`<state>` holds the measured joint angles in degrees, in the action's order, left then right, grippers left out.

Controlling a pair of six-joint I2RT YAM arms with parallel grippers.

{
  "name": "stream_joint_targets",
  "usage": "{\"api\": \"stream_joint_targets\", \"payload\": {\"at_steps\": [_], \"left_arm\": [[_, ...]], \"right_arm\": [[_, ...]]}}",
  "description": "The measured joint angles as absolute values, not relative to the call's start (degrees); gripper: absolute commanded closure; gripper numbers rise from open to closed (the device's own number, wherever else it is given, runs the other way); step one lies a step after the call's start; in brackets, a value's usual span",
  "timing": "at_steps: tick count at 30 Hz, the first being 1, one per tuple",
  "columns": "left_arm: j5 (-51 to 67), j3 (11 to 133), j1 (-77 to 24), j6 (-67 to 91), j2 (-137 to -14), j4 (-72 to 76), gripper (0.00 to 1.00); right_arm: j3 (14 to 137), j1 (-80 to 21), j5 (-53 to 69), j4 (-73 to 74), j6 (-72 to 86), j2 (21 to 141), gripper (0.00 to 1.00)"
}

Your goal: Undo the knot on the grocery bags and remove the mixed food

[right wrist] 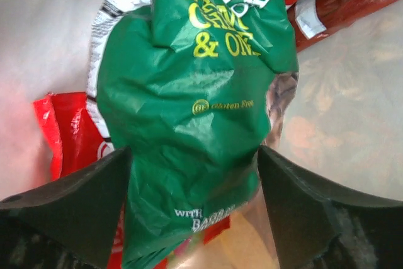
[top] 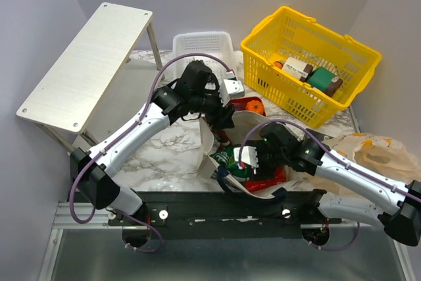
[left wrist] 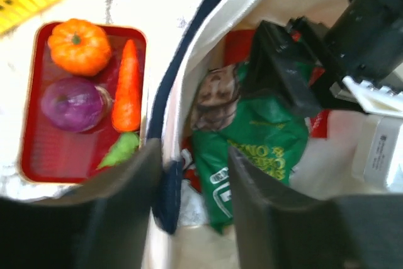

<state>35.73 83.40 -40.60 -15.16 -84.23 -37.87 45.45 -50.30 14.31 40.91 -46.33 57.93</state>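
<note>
right pincer [right wrist: 194, 155] gapes around the green snack bag [right wrist: 189, 80], centre frame, so best clamp its crumpled middle while the spread left pincer [left wrist: 194, 152] straddles the tote rim [left wrist: 165, 111].

Tote [top: 206, 141] at worktop [top: 164, 153] centre front, snack bag [left wrist: 252, 149] inside it. Tray [left wrist: 38, 155] just behind tote, holding pumpkin [left wrist: 79, 45], onion [left wrist: 72, 103] and carrot [left wrist: 128, 86]. Basket [top: 263, 57] rear right, boxes [top: 297, 67] in it. Plastic bag [top: 368, 153] right of tote. Shelf [top: 85, 64] rear left.
</note>
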Motion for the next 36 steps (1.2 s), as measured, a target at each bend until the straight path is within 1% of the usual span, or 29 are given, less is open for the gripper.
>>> {"api": "stream_joint_targets", "payload": {"at_steps": [1, 2, 3, 4, 5, 6, 7, 8, 10, 11, 12, 13, 14, 17, 21, 23, 28, 35, 36], "left_arm": [[34.98, 83.31, -40.60, -14.98, -84.01, -37.56, 0.32], [34.59, 83.31, -40.62, -14.81, -83.81, -37.28, 0.28], [33.80, 83.31, -40.62, -14.46, -83.44, -36.93, 0.22], [32.82, 83.35, -40.62, -14.13, -82.96, -36.56, 0.19], [31.62, 83.46, -40.62, -13.56, -82.48, -36.27, 0.16], [30.06, 83.70, -40.62, -12.99, -81.93, -36.05, 0.12], [29.19, 84.01, -40.62, -12.58, -81.56, -35.97, 0.11], [27.57, 84.60, -40.49, -12.29, -80.95, -35.90, 0.11], [25.89, 86.04, -40.03, -11.88, -79.92, -36.07, 0.11], [25.39, 87.09, -39.57, -11.81, -79.44, -36.12, 0.10], [25.23, 88.38, -39.00, -11.75, -78.83, -36.14, 0.08], [25.26, 89.32, -38.65, -11.75, -78.39, -36.14, 0.02], [25.47, 90.32, -38.20, -12.08, -77.58, -36.10, 0.02], [28.93, 90.56, -37.47, -13.58, -73.87, -35.59, 0.02], [35.24, 79.44, -37.63, -14.28, -63.09, -26.89, 0.01], [37.36, 76.69, -37.63, -14.26, -60.75, -25.06, 0.02], [40.10, 76.16, -37.63, -14.74, -62.13, -22.33, 0.02], [40.29, 73.41, -37.63, -14.46, -65.19, -20.40, 0.02], [40.29, 72.64, -37.63, -14.13, -65.32, -19.68, 0.07]], "right_arm": [[44.53, -50.30, 13.93, 39.83, -46.24, 57.93, 0.40], [43.79, -50.30, 13.47, 38.96, -46.13, 57.89, 0.46], [43.20, -50.30, 12.95, 38.24, -46.17, 57.67, 0.52], [42.92, -50.30, 12.47, 37.95, -46.22, 57.36, 0.58], [42.89, -50.30, 12.08, 37.91, -46.50, 56.95, 0.67], [43.00, -50.30, 11.68, 37.95, -46.57, 56.40, 0.71], [43.29, -50.30, 11.14, 38.30, -46.52, 55.75, 0.75], [44.05, -50.30, 10.59, 39.27, -46.35, 55.13, 0.82], [47.66, -49.93, 9.85, 42.70, -45.63, 54.54, 0.87], [49.93, -49.47, 9.76, 44.12, -45.32, 54.46, 0.92], [52.60, -48.93, 9.67, 45.78, -44.95, 54.41, 0.93], [55.29, -48.23, 9.67, 47.33, -44.51, 54.41, 0.94], [57.91, -47.46, 9.74, 48.60, -44.05, 54.41, 0.98], [65.91, -44.34, 10.59, 52.29, -42.02, 54.46, 0.99], [75.13, -39.81, 13.98, 55.40, -38.28, 55.53, 0.99], [78.06, -38.22, 15.81, 56.12, -36.60, 56.47, 0.99], [85.01, -36.25, 18.00, 57.14, -33.04, 59.86, 0.99], [88.99, -35.00, 19.20, 56.73, -31.11, 60.97, 0.99], [89.10, -34.89, 19.25, 56.62, -31.05, 60.95, 0.99]]}}
